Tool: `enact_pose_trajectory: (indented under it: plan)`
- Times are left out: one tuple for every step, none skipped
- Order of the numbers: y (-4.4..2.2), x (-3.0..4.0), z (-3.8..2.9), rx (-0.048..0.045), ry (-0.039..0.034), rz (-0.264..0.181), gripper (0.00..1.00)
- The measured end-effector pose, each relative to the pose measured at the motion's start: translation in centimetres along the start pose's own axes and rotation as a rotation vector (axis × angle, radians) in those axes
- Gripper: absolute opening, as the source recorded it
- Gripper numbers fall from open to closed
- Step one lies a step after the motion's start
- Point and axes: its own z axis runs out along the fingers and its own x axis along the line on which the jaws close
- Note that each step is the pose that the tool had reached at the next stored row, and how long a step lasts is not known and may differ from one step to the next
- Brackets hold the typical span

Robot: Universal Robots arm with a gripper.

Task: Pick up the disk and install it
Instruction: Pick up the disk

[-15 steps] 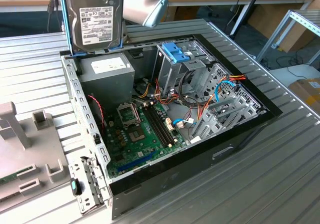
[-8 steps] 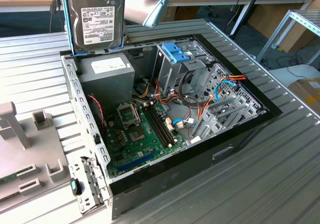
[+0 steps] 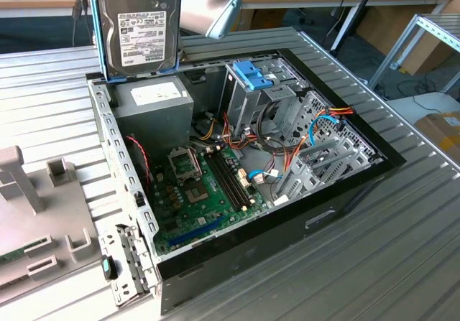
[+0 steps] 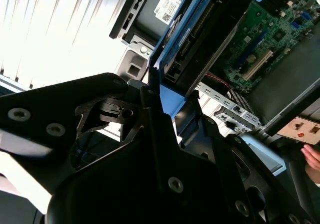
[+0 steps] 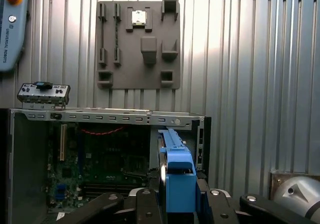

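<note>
The disk (image 3: 140, 23), a grey metal drive with a white label in a light-blue carrier, hangs upright above the far corner of the open computer case (image 3: 345, 192) on the exterior view's left. My gripper (image 5: 177, 206) is shut on it, with a black finger on each side of the blue carrier. In the first wrist view the disk (image 5: 176, 176) is edge-on above the case. The second wrist view has the disk (image 4: 200, 38) sticking out from my gripper (image 4: 165, 98) over the motherboard. The upright silver drive cage (image 3: 248, 102) with its blue latch (image 3: 253, 75) stands to the exterior view's right of the disk.
Inside the case lie the green motherboard (image 3: 201, 184), a grey power supply (image 3: 154, 98) right under the disk, and bundles of coloured cables (image 3: 287, 149). A grey parts fixture (image 5: 137, 43) lies on the ribbed metal table beside the case. A person's hand (image 4: 312, 160) is at the right edge of the second wrist view.
</note>
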Motion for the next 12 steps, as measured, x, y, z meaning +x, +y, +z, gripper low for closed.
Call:
enact_pose_trajectory:
  plan:
    - [0.0, 0.05, 0.0, 0.0, 0.0, 0.0, 0.36]
    - [0.0, 0.23, -0.01, -0.0001, 0.0, 0.0, 0.36]
    - [-0.01, 0.47, -0.01, 0.0, 0.0, 0.0, 0.36]
    - [-0.01, 0.63, -0.01, -0.0001, 0.0, 0.0, 0.36]
    - [0.0, 0.69, -0.01, 0.0, 0.0, 0.0, 0.36]
    - [0.0, 0.69, -0.01, 0.0, 0.0, 0.0, 0.36]
    - [0.0, 0.7, -0.01, 0.0, 0.0, 0.0, 0.36]
    - [0.0, 0.7, -0.02, -0.0001, 0.0, 0.0, 0.36]
    - [0.0, 0.71, -0.01, -0.0001, 0.0, 0.0, 0.36]
    - [0.0, 0.71, -0.01, 0.0, 0.0, 0.0, 0.36]
    - [0.0, 0.71, -0.01, 0.0, 0.0, 0.0, 0.36]
    - [0.0, 0.71, -0.01, 0.0, 0.0, 0.0, 0.36]
